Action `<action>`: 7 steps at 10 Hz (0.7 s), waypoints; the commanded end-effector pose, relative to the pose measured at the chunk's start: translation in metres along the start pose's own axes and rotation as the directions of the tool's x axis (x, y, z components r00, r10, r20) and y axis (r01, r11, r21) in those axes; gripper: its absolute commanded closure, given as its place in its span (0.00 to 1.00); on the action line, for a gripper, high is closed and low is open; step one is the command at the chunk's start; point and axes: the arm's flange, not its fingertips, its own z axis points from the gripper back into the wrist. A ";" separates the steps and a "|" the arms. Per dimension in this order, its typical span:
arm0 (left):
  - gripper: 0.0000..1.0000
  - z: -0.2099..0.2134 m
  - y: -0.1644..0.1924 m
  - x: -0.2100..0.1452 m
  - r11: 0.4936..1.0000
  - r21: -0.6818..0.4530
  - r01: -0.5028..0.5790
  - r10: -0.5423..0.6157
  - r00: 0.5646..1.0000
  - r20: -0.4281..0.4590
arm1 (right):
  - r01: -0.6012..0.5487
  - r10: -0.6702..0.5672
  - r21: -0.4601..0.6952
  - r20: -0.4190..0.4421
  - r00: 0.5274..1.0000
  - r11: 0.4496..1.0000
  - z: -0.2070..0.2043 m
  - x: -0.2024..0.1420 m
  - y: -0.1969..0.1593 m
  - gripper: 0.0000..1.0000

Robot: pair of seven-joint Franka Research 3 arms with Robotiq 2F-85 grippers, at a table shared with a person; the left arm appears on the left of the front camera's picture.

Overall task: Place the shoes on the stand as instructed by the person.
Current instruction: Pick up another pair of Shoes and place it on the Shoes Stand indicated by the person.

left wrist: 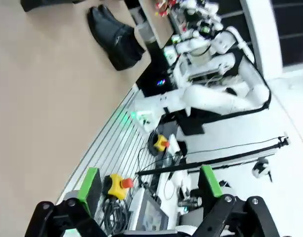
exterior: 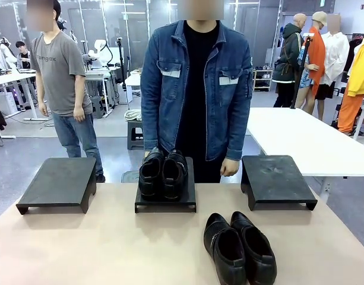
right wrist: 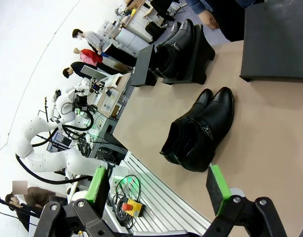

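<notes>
One glossy black pair of shoes (exterior: 162, 172) stands on the middle black stand (exterior: 165, 205), right in front of the person (exterior: 196, 89) in the denim jacket. A second black pair (exterior: 240, 249) lies on the tan table near the front edge, right of centre. In the right wrist view that pair (right wrist: 200, 131) lies ahead of my right gripper (right wrist: 158, 186), which is open and holds nothing; the pair on the stand (right wrist: 178, 47) is beyond it. My left gripper (left wrist: 150, 182) hangs open over the table's edge, far from the table pair (left wrist: 114, 37).
A bare black stand (exterior: 57, 184) sits at the far left and another (exterior: 277, 181) at the far right. The person's hand (exterior: 229, 168) hangs beside the middle stand. A second person in a grey T-shirt (exterior: 60, 83) stands behind on the left.
</notes>
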 end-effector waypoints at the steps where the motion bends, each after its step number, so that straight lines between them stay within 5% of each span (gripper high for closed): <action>1: 0.00 0.016 0.026 -0.017 0.997 -0.070 -0.028 0.040 0.984 0.172 | -0.020 0.020 0.011 0.011 1.000 1.000 0.001 0.001 0.001 0.00; 7: 0.00 0.005 0.067 -0.029 0.980 -0.113 -0.166 0.190 0.947 0.260 | -0.020 0.020 0.011 0.011 1.000 1.000 0.001 0.001 0.001 0.00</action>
